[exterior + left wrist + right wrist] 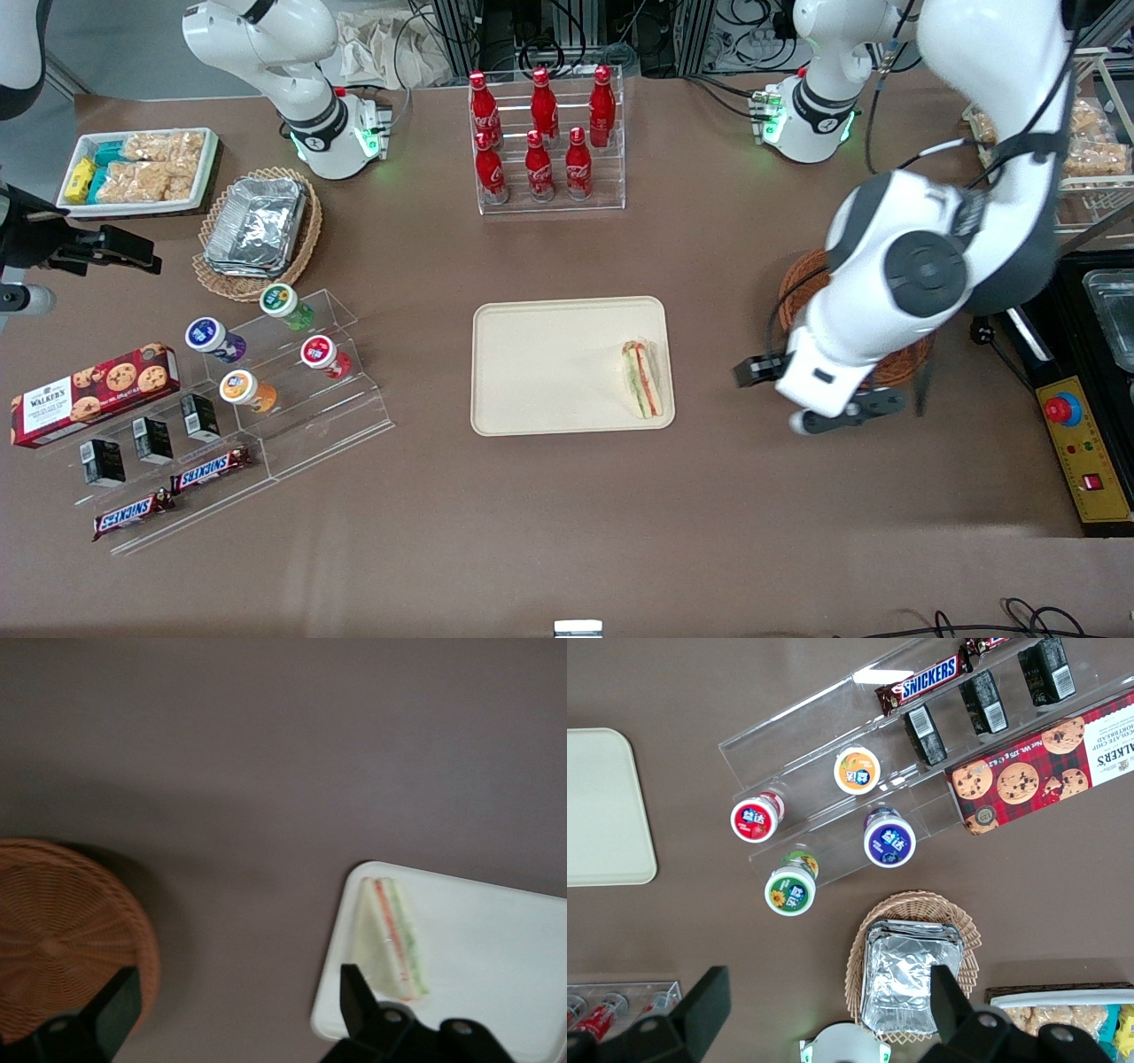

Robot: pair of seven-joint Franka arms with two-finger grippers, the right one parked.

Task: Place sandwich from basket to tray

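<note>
The sandwich point(641, 379) lies on the beige tray point(549, 363), by the tray's edge toward the working arm's end of the table. It also shows in the left wrist view point(394, 939), on the tray point(496, 948). The reddish-brown basket point(802, 283) is mostly covered by the arm in the front view; in the left wrist view the basket point(62, 939) looks empty. My left gripper point(850, 414) hangs over the bare table between basket and tray. In the left wrist view the gripper point(235, 979) is open wide and holds nothing.
A clear rack of red cola bottles point(545, 133) stands farther from the front camera. Toward the parked arm's end are clear steps with small cups point(266, 354), a tan basket with foil trays point(257, 226) and a white snack tray point(137, 168). A yellow control box point(1076, 443) lies at the working arm's end.
</note>
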